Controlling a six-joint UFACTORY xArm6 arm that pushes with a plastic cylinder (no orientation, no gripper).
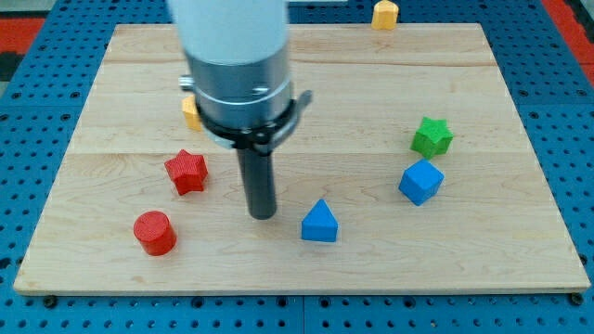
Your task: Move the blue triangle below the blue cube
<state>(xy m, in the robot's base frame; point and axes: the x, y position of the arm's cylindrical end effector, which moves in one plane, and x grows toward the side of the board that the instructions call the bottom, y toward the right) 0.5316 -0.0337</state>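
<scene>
My tip (263, 214) is a bare rod holding nothing, just left of the blue triangle (319, 223). The triangle sits near the board's (501, 250) bottom edge, its point toward the view's top. The blue cube (420, 181) is up and right, with open wood below it. 1 green star (432, 136) sits above the cube.

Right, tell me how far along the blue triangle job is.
Nothing looks finished yet. The blue triangle sits to the view's left of the blue cube and slightly lower, not beneath it. In hand: my tip rests just to the view's left of the triangle, with a small gap showing, placed to push it rightward. Left: slide the triangle toward the view's right until it lies below the cube.
</scene>
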